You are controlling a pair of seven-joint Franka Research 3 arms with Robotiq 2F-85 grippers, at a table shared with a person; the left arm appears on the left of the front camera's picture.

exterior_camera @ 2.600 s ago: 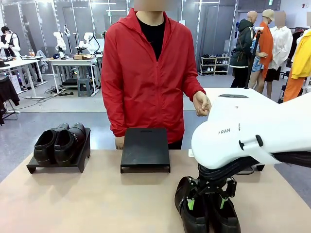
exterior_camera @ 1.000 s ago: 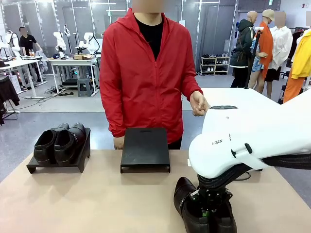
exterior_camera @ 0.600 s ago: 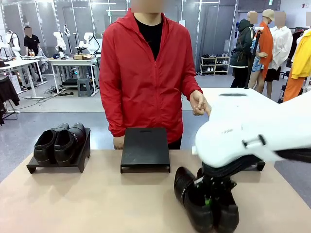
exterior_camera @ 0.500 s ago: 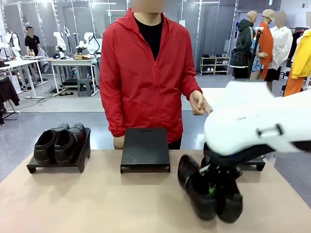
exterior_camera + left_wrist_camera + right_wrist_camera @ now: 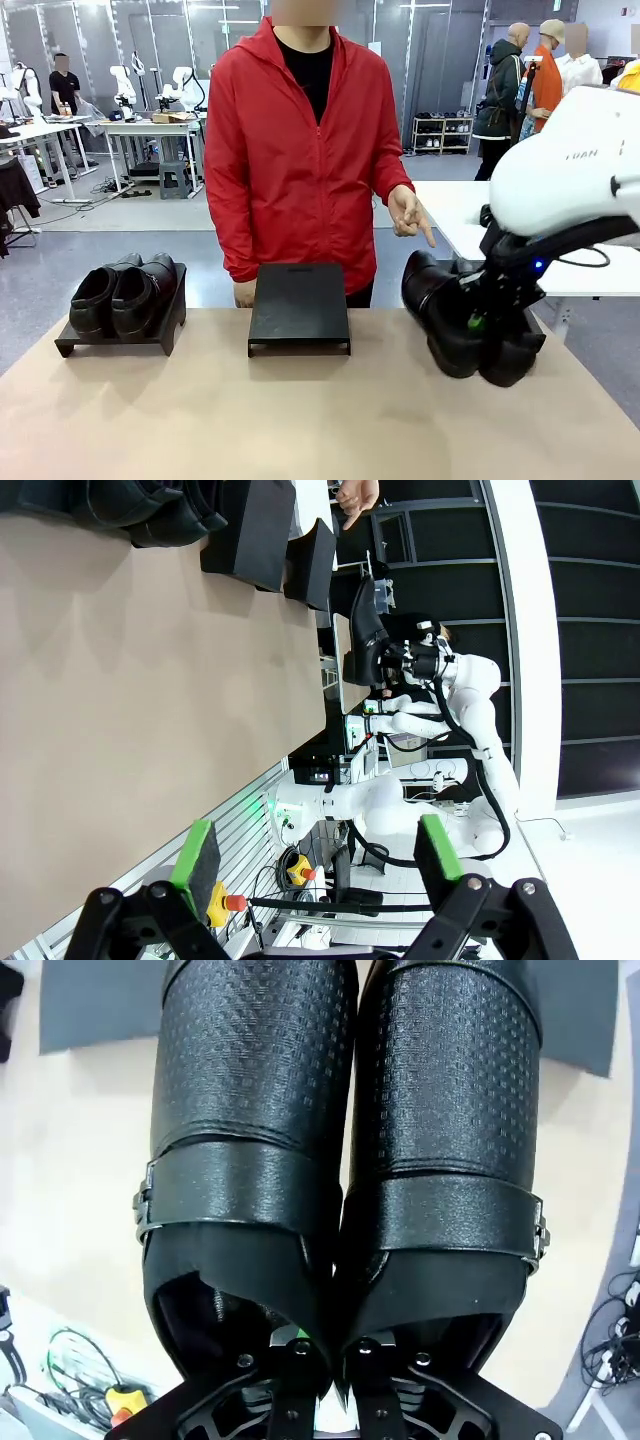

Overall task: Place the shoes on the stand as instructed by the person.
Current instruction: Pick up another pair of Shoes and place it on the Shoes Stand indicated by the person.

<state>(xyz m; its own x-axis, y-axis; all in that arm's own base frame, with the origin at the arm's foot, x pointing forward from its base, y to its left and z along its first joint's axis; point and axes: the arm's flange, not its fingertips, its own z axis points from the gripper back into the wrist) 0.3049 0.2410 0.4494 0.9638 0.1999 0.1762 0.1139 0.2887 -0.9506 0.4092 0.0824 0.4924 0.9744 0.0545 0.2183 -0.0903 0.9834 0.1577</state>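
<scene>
One pr glossy blk shoes [image 5: 125, 293] on left stand [image 5: 70, 345] — other pr [image 5: 462, 330] midair, tilted, at table's [image 5: 250, 420] right

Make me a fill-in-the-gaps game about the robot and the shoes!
1. The right arm has its jaws shut on a pair of ___ shoes, held above the table.
2. The person across the table wears a ___ jacket.
3. The other pair sits on the stand at the robot's ___ side.

Missing words: black; red; left.
</scene>
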